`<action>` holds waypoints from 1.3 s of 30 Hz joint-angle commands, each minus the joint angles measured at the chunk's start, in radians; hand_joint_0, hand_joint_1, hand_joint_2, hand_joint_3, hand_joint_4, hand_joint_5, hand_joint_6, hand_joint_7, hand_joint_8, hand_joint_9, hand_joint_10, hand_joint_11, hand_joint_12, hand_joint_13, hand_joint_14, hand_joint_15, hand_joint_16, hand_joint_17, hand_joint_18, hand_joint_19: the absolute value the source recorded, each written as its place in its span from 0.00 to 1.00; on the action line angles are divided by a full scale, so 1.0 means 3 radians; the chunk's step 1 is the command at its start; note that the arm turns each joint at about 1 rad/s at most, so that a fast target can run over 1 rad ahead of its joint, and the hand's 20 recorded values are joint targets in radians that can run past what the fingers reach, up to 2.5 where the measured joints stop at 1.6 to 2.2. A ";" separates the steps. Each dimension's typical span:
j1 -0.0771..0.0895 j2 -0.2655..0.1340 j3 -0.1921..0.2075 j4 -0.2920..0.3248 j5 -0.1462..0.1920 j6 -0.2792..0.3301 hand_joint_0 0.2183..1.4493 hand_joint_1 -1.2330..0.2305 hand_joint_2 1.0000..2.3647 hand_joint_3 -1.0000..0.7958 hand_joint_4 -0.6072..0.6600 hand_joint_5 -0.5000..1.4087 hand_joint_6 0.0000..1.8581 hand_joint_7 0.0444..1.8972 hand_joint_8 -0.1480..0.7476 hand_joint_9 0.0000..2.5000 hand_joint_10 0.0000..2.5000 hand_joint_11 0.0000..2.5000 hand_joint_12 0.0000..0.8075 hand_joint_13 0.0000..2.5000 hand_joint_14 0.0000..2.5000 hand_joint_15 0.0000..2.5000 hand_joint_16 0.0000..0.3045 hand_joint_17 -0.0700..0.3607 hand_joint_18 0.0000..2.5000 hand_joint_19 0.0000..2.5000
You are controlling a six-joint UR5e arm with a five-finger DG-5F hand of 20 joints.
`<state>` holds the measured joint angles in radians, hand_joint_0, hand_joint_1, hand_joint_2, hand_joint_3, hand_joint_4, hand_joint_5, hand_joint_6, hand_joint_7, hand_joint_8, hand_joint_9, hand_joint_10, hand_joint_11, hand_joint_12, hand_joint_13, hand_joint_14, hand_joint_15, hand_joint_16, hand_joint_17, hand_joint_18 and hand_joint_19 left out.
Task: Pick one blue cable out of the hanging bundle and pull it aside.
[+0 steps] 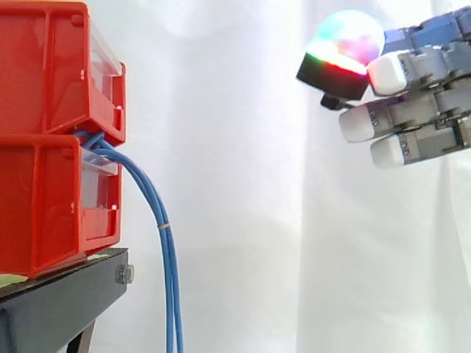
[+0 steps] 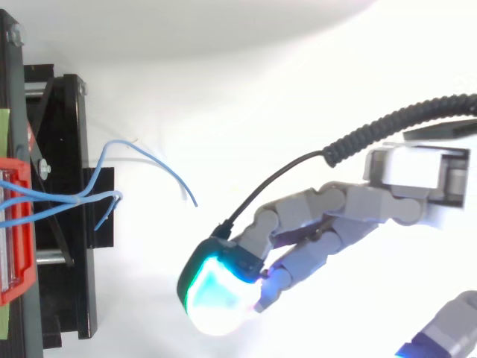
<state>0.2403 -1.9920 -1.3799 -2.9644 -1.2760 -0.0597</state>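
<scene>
Hand (image 1: pixel 419 110) enters high at the right edge of the side view, level with the upper bin. Fingers are stretched nearly straight toward the bins, slightly spread, closed on a dome light. The dome glows white, green and magenta with a red rim. From above, the hand (image 2: pixel 350 216) reaches left and down, and the dome glows cyan-white.

Blue cable bundle (image 1: pixel 171 257) comes out between the two bins at their front edge, arches over and hangs straight down past the stand's front, off the bottom of the frame. I count at least three strands; the exact number I cannot tell. One pale tie (image 1: pixel 165 226) rings the bundle just below the bend. In the top view the strands (image 2: pixel 153 156) fan out from the stand, with two loose ends. The longer end points toward the hand, well apart from it.

Around: two red bins stacked, upper (image 1: pixel 44 66) on lower (image 1: pixel 44 206), on one black stand (image 1: pixel 59 305). One bolt (image 1: pixel 124 274) sits at its front corner. White curtain (image 1: pixel 235 184) behind.

Room: wide open gap between bundle and fingertips, nothing standing in it. Bundle hangs near the stand's front edge without touching it, so it is tight on the bin side and free on the hand side
</scene>
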 commanded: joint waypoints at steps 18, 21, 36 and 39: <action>0.0022 -0.0171 -0.0002 0.0447 0.0275 -0.0051 0.16 0.35 0.00 0.28 0.66 0.16 0.27 0.38 0.46 0.20 0.01 0.21 0.39 0.22 0.00 0.14 0.14 0.39 0.21 0.07; 0.0017 -0.0176 -0.0002 0.0473 0.0275 -0.0041 0.16 0.35 0.00 0.28 0.67 0.16 0.27 0.38 0.46 0.21 0.01 0.20 0.39 0.21 0.00 0.13 0.14 0.38 0.20 0.07; -0.0024 -0.0263 -0.0002 0.0560 0.0485 -0.0087 0.18 0.36 0.00 0.28 0.67 0.16 0.27 0.38 0.46 0.22 0.00 0.19 0.37 0.21 0.00 0.12 0.13 0.37 0.18 0.06; -0.0034 -0.0263 -0.0002 0.0550 0.0551 -0.0143 0.18 0.36 0.00 0.28 0.66 0.16 0.27 0.38 0.45 0.22 0.00 0.19 0.37 0.21 0.00 0.12 0.13 0.36 0.17 0.06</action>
<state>0.2325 -2.0705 -1.3805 -2.7988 -1.1293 -0.0908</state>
